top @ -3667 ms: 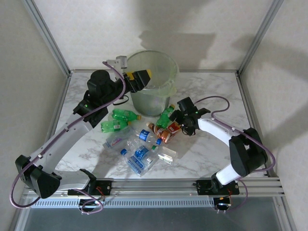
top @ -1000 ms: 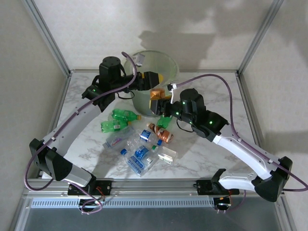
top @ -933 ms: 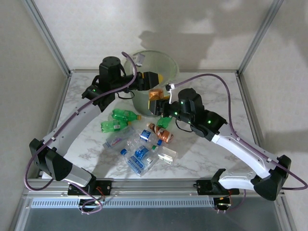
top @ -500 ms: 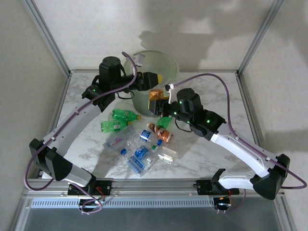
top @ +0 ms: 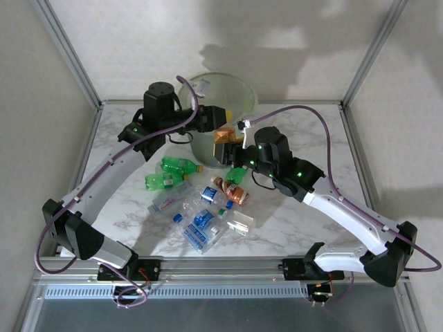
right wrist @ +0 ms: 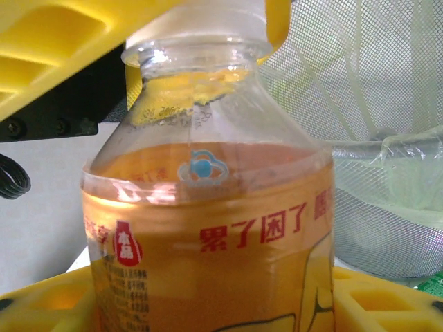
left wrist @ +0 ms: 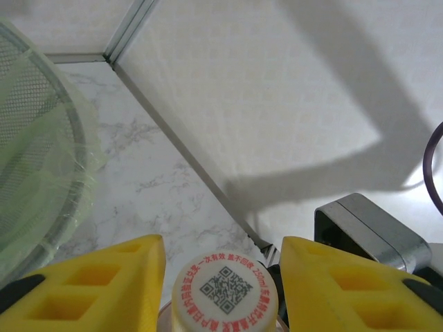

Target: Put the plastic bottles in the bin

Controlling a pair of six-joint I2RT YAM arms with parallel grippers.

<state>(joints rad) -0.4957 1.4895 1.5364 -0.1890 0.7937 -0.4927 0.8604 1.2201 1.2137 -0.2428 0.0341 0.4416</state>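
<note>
My right gripper (top: 225, 146) (right wrist: 214, 304) is shut on an orange-labelled bottle (top: 223, 140) (right wrist: 208, 242), held upright in the air just in front of the bin (top: 246, 104) (right wrist: 374, 104). From the side, my left gripper (top: 220, 117) (left wrist: 221, 266) straddles the bottle's white cap (left wrist: 225, 294). It is open, with a thin gap showing on each side of the cap. The pale-green bin (left wrist: 41, 173) lies to its left in the left wrist view. Green bottles (top: 173, 166), a red-labelled one (top: 235, 194) and clear blue-labelled ones (top: 201, 225) lie on the table.
The marble table (top: 304, 131) is fenced by metal corner posts (top: 367, 62) and white walls. Both arms' purple cables (top: 304, 111) arc above the table. The bottle pile lies between the arm bases and the bin.
The right arm lifted the orange-labelled bottle from the pile up to the bin's front. The left gripper swung from the bin's left rim to the cap. Little has moved in the last second.
</note>
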